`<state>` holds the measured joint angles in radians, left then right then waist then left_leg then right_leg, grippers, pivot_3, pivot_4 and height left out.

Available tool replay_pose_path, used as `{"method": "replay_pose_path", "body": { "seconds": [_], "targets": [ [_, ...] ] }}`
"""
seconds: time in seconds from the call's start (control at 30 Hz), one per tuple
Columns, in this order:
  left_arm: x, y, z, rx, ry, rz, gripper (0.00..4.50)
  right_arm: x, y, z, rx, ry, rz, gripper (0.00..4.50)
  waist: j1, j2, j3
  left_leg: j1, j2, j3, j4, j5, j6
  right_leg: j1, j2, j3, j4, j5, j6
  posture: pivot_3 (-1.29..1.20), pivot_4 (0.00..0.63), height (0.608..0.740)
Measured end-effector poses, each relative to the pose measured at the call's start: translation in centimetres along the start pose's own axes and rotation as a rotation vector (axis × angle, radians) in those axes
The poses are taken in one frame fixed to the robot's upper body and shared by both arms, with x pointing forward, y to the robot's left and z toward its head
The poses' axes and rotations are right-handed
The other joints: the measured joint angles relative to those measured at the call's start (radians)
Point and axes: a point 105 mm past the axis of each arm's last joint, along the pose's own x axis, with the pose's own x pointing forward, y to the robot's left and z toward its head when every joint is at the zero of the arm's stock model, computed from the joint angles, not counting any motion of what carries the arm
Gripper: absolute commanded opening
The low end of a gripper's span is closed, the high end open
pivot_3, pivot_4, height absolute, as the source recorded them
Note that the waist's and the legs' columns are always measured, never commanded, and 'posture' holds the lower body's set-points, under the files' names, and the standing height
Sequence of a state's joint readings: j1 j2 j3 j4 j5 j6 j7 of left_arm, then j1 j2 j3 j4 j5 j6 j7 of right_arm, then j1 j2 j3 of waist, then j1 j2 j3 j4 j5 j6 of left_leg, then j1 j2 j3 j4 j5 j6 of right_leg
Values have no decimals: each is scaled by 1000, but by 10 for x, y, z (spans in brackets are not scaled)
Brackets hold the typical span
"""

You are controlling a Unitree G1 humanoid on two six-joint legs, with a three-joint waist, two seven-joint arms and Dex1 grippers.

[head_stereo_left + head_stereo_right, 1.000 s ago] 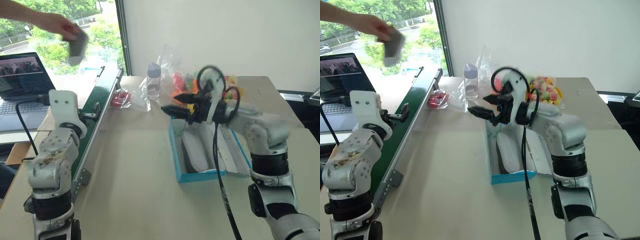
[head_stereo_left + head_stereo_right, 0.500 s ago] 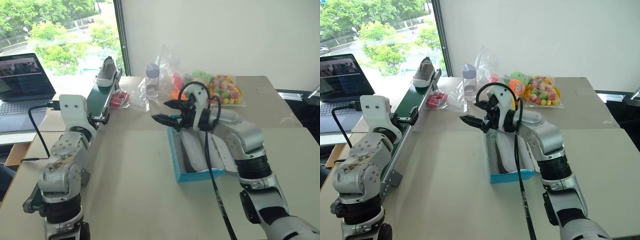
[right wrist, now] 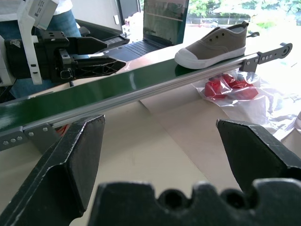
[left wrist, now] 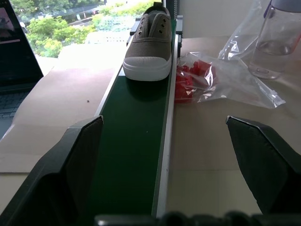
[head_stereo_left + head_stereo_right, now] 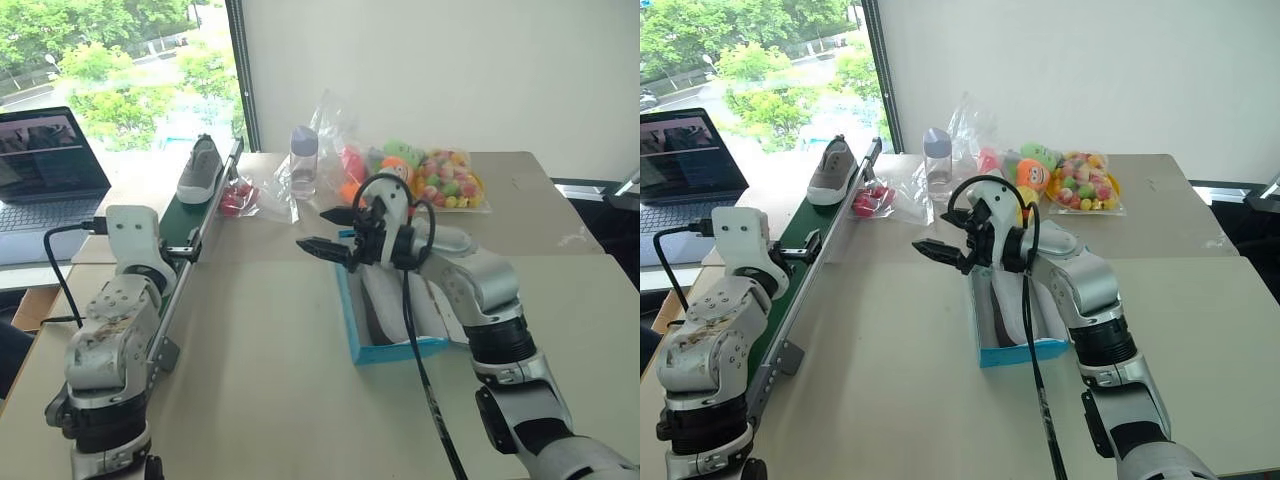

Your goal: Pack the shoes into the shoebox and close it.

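Note:
A grey shoe (image 5: pixel 200 170) with a white toe cap stands on the green conveyor belt (image 4: pixel 136 141), toe toward me. My left gripper (image 4: pixel 169 155) is open and points along the belt, well short of that shoe (image 4: pixel 150 44). The turquoise shoebox (image 5: pixel 400 352) lies open on the table, and a second shoe (image 5: pixel 385 300) rests inside it with its pale sole showing. Above the box's far left corner my right gripper (image 5: pixel 330 232) hovers open and empty, pointing toward the belt. My right arm hides the lid.
A laptop (image 5: pixel 45 165) sits left of the belt. Between the belt and the box lie a clear bag of red pieces (image 4: pixel 197 77) and a plastic bottle (image 5: pixel 307 160). Bags of colourful plush toys (image 5: pixel 440 180) lie behind the box.
A person's hand put the grey shoe on the belt's far end and withdrew. The shoe has since come nearer along the belt. My left gripper sank a little.

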<state>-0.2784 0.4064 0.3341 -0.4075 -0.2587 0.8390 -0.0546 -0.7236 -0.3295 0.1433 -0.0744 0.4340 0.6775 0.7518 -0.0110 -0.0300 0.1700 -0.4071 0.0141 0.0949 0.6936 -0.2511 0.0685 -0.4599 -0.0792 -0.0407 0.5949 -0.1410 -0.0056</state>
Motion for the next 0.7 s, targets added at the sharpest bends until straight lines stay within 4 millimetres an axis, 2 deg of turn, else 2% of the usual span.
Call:
{"method": "replay_pose_path", "body": {
  "seconds": [0.13, 0.33, 0.57, 0.7],
  "targets": [
    [5, 15, -17, 6, 58, 15, 4500, 0, -2, -1, -12, 11, -18, 4454, 0, 0, 0, 0, 0, 0, 0, 0, 0, -1, 0, 0, 0, 0, 0, 0, 150, 740],
    [16, 25, -32, 1, 119, -11, 4500, 0, -2, 0, -17, 9, -22, 4454, 0, 0, 0, -1, 0, 0, 0, 0, -1, -1, -1, -1, 0, 0, -1, 0, 150, 740],
    [33, 23, -23, 3, 86, -73, 4500, -2, -2, 1, -26, 8, -41, 4454, 0, 0, 0, -1, 0, 0, 0, -4, -7, -1, -3, -2, 0, 0, -1, 0, 150, 740],
    [41, 20, -9, 13, 34, -88, 4500, -3, -1, 2, -35, 4, -45, 4454, 0, 0, 0, -1, 0, 0, 0, -4, -7, -2, -3, -3, 0, 0, -1, 0, 150, 740]
  ]
}}
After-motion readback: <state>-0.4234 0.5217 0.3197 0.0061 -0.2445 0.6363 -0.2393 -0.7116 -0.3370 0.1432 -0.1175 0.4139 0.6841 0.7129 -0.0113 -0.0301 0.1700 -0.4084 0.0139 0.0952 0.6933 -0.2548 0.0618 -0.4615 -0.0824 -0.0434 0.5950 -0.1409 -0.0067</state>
